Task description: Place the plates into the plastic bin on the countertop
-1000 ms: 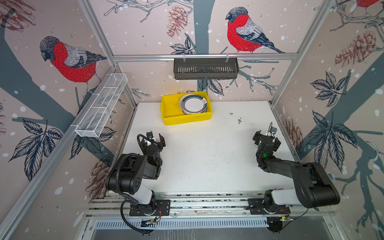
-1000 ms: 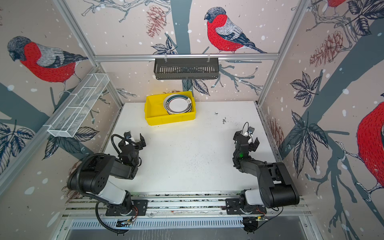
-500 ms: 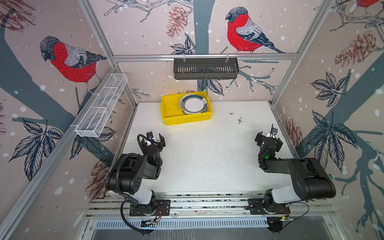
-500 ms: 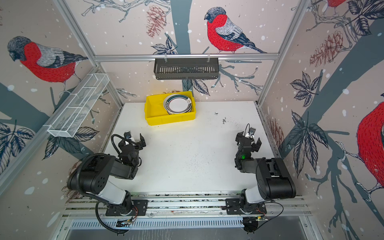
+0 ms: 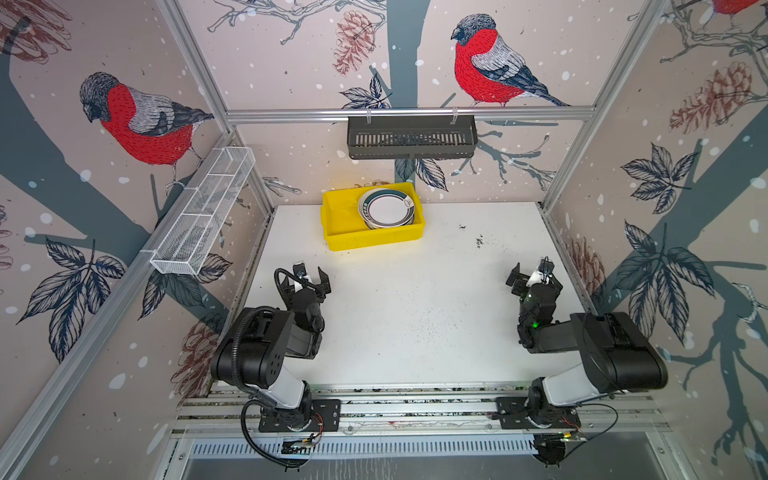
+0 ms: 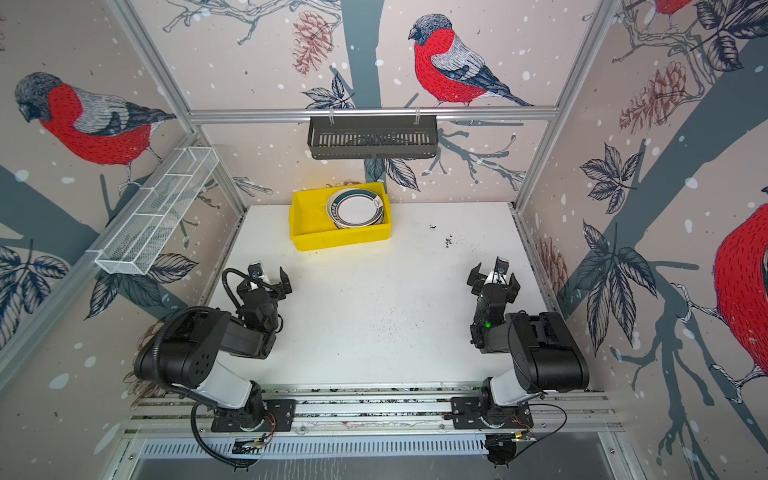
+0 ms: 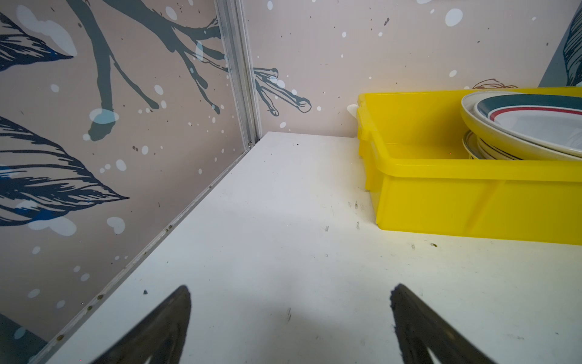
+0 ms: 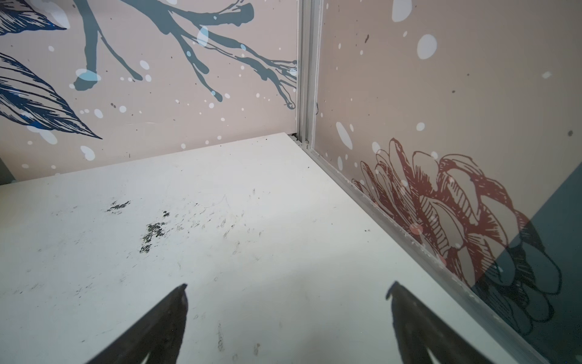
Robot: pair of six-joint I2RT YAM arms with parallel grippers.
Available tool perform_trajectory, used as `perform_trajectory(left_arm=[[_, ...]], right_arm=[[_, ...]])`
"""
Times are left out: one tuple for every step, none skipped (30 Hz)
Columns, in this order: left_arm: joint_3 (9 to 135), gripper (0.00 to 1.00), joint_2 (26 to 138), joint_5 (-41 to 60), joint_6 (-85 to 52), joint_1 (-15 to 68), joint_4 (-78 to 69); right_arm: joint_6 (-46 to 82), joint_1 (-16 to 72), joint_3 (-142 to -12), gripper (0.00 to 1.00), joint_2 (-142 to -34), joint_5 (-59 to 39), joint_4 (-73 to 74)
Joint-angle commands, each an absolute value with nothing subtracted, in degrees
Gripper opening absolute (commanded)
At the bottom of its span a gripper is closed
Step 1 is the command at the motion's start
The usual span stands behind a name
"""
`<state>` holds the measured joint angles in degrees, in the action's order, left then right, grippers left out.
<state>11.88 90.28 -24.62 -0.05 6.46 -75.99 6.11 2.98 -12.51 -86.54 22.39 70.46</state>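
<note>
Close to the rail where both arms are mounted, we see the left gripper point(image 5: 306, 277) and the right gripper point(image 5: 533, 275) low over the worktop point(image 5: 415, 316). Each has its jaws spread wide with nothing between them. Both wrist views agree, showing only bare, speckled surface between the dark fingertips.

Across the middle of the worktop we find no plate lying loose, only black specks and scuffs, thickest toward the right.

At the far edge, touching or nearly touching the back wall and left of centre, stands the plastic bin point(image 5: 345, 239). The plates point(image 5: 388, 208) are stacked in its right half, while its left half looks empty. In the left wrist view the top plate point(image 7: 519, 126), with a green band and a red line, sits tilted on the ones beneath and rises above the rim. We cannot count the stack. Higher up hang the dark slotted basket point(image 5: 411, 139) and the white mesh tray point(image 5: 203, 216), both well apart from the bin.

We judge the task finished or very nearly so. The main risk is the lopsided, tilted stack. If an arm reached forward and knocked the bin, the top plate could slide off into the empty half or tip over the rim. The one-sided load could also rock the bin if it were pushed.
</note>
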Motion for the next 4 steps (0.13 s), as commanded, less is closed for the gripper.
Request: perform_trajectory(left_arm=[[12.1,0.98,90.4,-25.3,-0.1,6.4,-79.6],[12.0,0.98,90.2,-25.3,-0.1,6.4,-79.6],[12.0,0.98,90.3,-25.2,-0.1,6.4,-79.6],[11.9,0.98,90.2,-25.3,-0.1,6.4,-79.7]], right_arm=[[7.0,3.0,-12.9,1.0,-86.4,20.4,70.2],[7.0,3.0,-12.8,1.0,-86.3,20.4,70.3],[7.0,3.0,-12.7,1.0,-86.2,20.4,70.3],[7.0,3.1,-12.7,1.0,-86.2,20.5,70.5]])
